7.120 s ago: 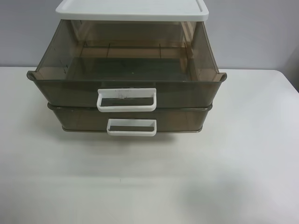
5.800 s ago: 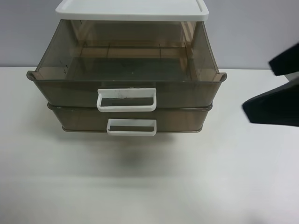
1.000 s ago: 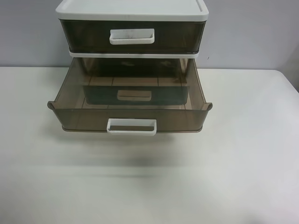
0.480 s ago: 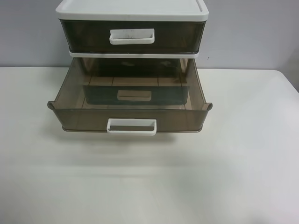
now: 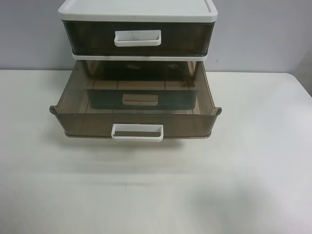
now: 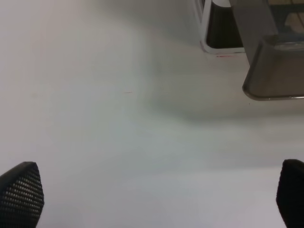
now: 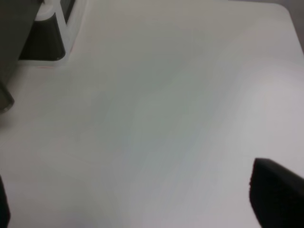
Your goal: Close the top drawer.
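Observation:
The top drawer (image 5: 138, 38) is smoky brown-grey plastic with a scuffed white loop handle (image 5: 137, 37). It sits flush in the cabinet under the white lid (image 5: 137, 9). Neither arm shows in the exterior high view. My left gripper (image 6: 156, 199) is open and empty above the bare table, away from the cabinet. Its two dark fingertips (image 6: 21, 194) stand far apart. My right gripper (image 7: 142, 202) is open and empty too, with one dark fingertip (image 7: 278, 199) in plain view.
The lower smoky drawer (image 5: 135, 105) with the clean white handle (image 5: 137, 132) is pulled far out over the white table (image 5: 253, 170). Its corner shows in the left wrist view (image 6: 275, 71). The cabinet's base corner shows in the right wrist view (image 7: 47, 28).
The top drawer stood pulled out 7.1 s ago and is now pushed in. The dark arm seen at the view's right 5.8 s ago has left. Nothing moved in the last second.

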{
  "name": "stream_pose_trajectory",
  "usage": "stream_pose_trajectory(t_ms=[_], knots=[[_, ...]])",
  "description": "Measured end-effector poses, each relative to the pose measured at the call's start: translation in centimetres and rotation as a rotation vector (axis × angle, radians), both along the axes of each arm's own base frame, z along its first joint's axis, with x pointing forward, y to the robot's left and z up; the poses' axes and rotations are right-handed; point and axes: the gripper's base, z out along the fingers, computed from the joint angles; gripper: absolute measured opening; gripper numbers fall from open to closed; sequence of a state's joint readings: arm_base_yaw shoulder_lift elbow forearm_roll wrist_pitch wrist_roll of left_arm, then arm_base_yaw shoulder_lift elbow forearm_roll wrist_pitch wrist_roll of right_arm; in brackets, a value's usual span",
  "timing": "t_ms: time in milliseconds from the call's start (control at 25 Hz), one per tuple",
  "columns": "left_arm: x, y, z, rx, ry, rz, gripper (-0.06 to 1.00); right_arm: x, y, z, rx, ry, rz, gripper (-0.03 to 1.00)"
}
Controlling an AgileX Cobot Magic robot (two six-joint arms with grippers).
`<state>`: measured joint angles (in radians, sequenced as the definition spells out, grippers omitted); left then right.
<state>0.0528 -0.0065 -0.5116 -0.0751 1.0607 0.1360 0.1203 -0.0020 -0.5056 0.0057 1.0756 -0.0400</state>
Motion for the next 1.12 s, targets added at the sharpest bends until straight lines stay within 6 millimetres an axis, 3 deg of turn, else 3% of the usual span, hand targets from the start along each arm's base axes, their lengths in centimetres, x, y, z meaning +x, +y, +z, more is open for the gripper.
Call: stream_pose_trajectory(t_ms=[1120], knots=[[0.00, 0.00, 0.00, 0.000, 0.000, 0.000, 0.99, -0.01, 0.00, 0.01, 0.001, -0.002, -0.001, 0.99]])
